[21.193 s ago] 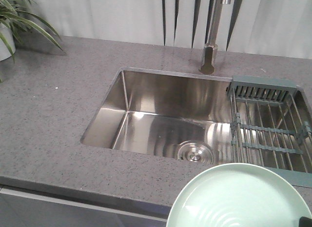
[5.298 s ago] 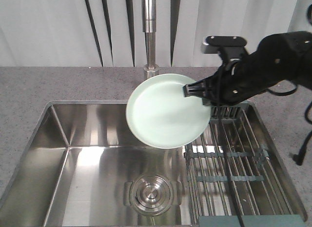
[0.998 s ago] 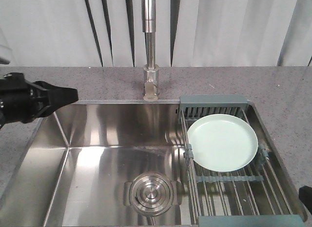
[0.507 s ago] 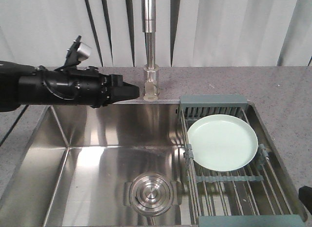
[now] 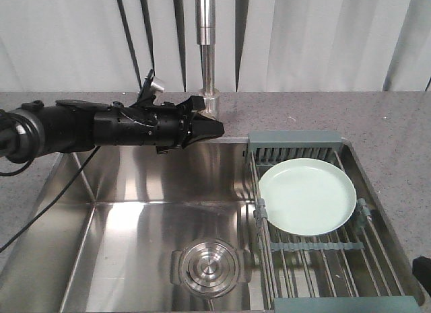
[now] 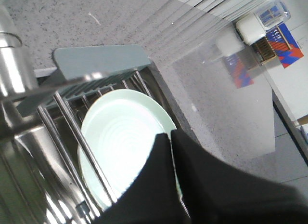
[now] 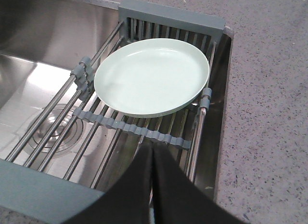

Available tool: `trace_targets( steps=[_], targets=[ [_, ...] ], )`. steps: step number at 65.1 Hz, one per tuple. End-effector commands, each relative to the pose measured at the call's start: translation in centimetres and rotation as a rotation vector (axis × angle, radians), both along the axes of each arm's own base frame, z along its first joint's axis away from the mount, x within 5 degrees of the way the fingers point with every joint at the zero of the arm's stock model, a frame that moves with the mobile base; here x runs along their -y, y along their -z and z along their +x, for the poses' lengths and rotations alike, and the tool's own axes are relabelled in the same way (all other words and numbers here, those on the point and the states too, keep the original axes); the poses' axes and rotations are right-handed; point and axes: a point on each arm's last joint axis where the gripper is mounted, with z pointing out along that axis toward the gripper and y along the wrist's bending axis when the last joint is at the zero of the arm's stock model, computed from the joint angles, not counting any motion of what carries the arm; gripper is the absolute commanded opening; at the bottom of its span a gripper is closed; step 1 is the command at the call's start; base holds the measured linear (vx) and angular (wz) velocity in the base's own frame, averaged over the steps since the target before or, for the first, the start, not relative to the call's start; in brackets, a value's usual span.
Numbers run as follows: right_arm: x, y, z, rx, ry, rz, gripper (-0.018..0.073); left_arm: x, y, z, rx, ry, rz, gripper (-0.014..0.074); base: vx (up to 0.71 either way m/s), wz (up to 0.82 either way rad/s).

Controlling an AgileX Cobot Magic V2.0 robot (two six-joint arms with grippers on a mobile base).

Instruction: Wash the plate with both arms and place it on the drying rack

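The pale mint-green plate (image 5: 307,195) lies flat on the wire rods of the drying rack (image 5: 316,256) over the right side of the sink, with nothing holding it. My left arm reaches in from the left along the sink's back edge. Its gripper (image 5: 219,128) is shut and empty, close to the faucet base and apart from the plate. The left wrist view shows the plate (image 6: 120,135) beyond the shut gripper (image 6: 169,133). In the right wrist view the plate (image 7: 151,77) sits on the rack (image 7: 139,130), and my right gripper (image 7: 152,148) is shut and empty at the rack's near end.
A steel faucet (image 5: 205,50) stands behind the sink middle. The round drain (image 5: 209,267) sits in the sink (image 5: 114,225) floor. Grey speckled counter (image 5: 397,124) surrounds the sink. A cable from the left arm hangs over the sink's left side.
My left arm has swung in from the left and stretched rightward along the sink's back edge, to just past the faucet base. The plate has stayed still on the rack.
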Motion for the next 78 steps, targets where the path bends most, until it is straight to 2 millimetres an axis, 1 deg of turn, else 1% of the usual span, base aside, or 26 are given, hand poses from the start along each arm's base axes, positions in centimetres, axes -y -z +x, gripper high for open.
trace_targets(
  steps=[1, 14, 30, 57, 78],
  targets=[
    [0.1, -1.3, 0.4, 0.080, 0.016, 0.012, -0.0008, 0.6, -3.3, 0.6, 0.028, -0.015, -0.110, -0.0006, 0.00, 0.00],
    [0.1, -1.3, 0.3, 0.077, 0.016, 0.012, -0.0008, 1.2, -2.5, 2.8, 0.002, -0.047, -0.123, -0.0006, 0.00, 0.00],
    [0.1, -1.3, 0.3, 0.076, 0.015, 0.012, -0.0008, 1.6, -2.5, 4.3, 0.003, -0.060, -0.146, -0.0006, 0.00, 0.00],
    [0.1, -1.3, 0.3, 0.076, 0.015, 0.012, -0.0008, 1.2, -2.2, 5.0, 0.005, -0.140, -0.134, -0.0006, 0.00, 0.00],
    [0.1, -1.3, 0.3, 0.075, 0.015, 0.011, -0.0008, 1.0, -2.5, 5.3, 0.049, -0.169, -0.147, -0.0006, 0.00, 0.00]
  ],
)
